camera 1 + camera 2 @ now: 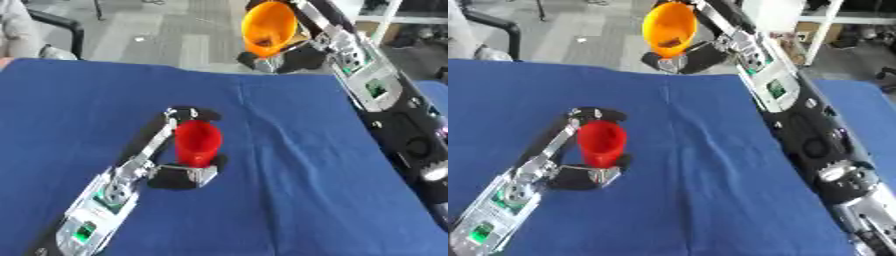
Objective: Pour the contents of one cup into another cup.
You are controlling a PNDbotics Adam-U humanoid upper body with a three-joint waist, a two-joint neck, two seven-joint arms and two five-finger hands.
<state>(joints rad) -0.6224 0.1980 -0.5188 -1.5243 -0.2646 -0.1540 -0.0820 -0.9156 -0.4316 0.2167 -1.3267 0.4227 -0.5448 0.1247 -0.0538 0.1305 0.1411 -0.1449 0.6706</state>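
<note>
I am wrapping my left hand (179,172) around the red cup (198,142), fingers behind it and thumb in front, holding it above the blue tablecloth (289,200). Well beyond the red cup and to its right, past the cloth's far edge, I am holding the orange cup (268,27) up in the air with my right hand (293,55), fingers curled around its lower part. The orange cup is tipping so its mouth is facing me.
</note>
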